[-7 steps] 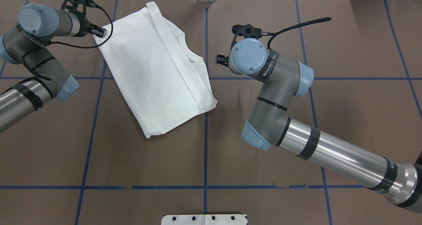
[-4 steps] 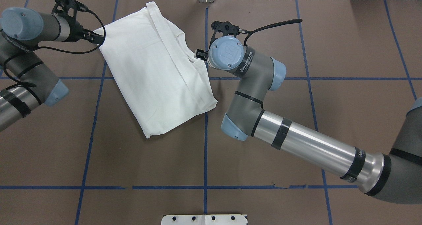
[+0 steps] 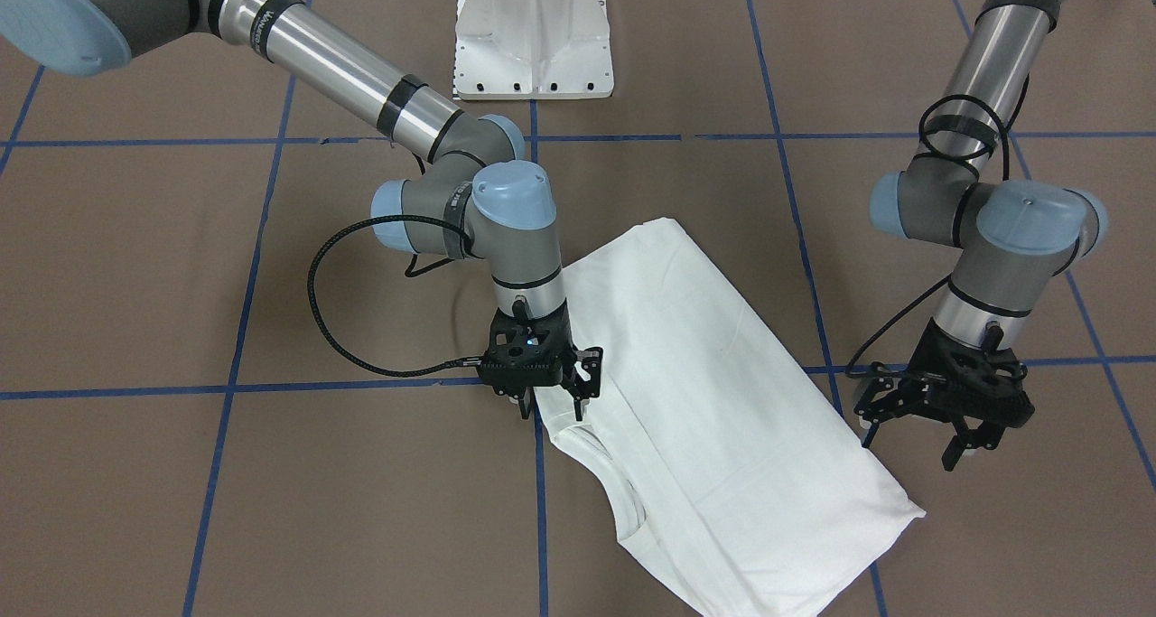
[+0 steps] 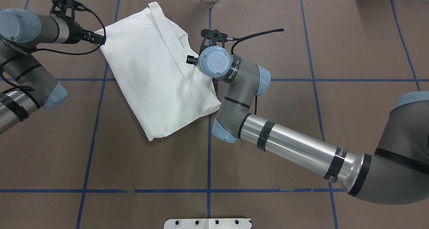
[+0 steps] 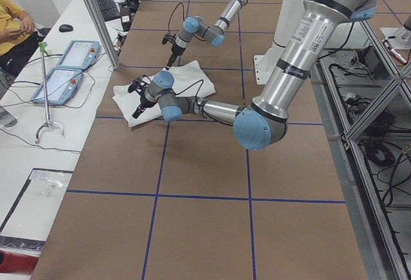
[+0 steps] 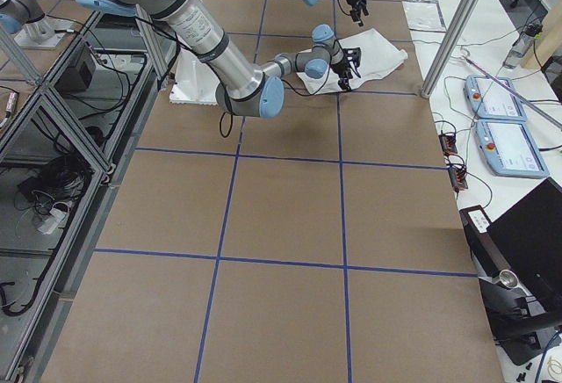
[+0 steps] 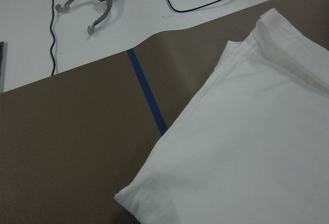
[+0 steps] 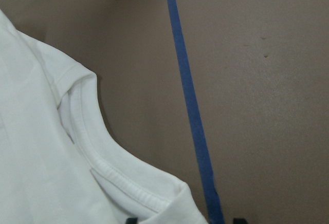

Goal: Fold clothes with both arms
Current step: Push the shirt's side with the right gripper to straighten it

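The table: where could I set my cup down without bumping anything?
Bare: the brown table between the T-shirt and the white pedestal, and the far right corner beyond the right arm. Crowded: around the T-shirt, with the left gripper and right gripper at its edges.

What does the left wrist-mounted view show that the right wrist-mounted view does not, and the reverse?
Only the left wrist-mounted view: a corner of the folded T-shirt, and beyond the brown table cover a white surface with a metal claw tool and a black cable. Only the right wrist-mounted view: the ribbed collar. Both: white shirt fabric on the cover, and a blue tape line.
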`<state>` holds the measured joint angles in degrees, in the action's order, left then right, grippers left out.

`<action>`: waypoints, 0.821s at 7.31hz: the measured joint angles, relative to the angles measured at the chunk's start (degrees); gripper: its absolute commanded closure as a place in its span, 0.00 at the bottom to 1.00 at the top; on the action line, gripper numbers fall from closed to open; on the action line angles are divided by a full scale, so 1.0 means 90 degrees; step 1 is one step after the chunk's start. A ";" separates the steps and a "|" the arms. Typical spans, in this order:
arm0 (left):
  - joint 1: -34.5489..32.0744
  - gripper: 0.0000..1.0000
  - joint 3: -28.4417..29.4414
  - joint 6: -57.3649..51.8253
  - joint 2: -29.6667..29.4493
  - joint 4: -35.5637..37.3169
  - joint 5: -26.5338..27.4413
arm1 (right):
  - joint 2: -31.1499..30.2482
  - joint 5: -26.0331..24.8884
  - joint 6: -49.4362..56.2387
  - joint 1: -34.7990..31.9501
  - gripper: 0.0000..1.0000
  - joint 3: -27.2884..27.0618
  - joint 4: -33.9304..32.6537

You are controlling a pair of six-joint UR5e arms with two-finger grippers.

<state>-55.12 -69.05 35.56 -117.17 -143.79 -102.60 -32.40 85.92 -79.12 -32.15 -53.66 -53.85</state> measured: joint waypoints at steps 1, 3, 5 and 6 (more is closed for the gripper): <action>0.0000 0.00 -0.0003 0.0010 0.0004 0.0000 0.0002 | 0.0002 -0.0008 0.0029 0.0008 0.45 0.0024 0.0002; 0.0001 0.00 -0.0003 0.0014 0.0013 0.0000 0.0003 | -0.0001 -0.0022 0.0056 0.0032 0.56 0.0032 -0.0012; 0.0007 0.00 -0.0010 0.0014 0.0062 -0.0007 0.0003 | -0.0003 -0.0040 0.0089 0.0051 0.70 0.0034 -0.0026; 0.0008 0.00 -0.0012 0.0014 0.0076 -0.0009 0.0003 | -0.0006 -0.0055 0.0145 0.0054 0.91 0.0034 -0.0040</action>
<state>-55.05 -69.16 35.68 -116.49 -143.86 -102.57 -32.46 85.42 -77.82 -31.67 -53.36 -54.21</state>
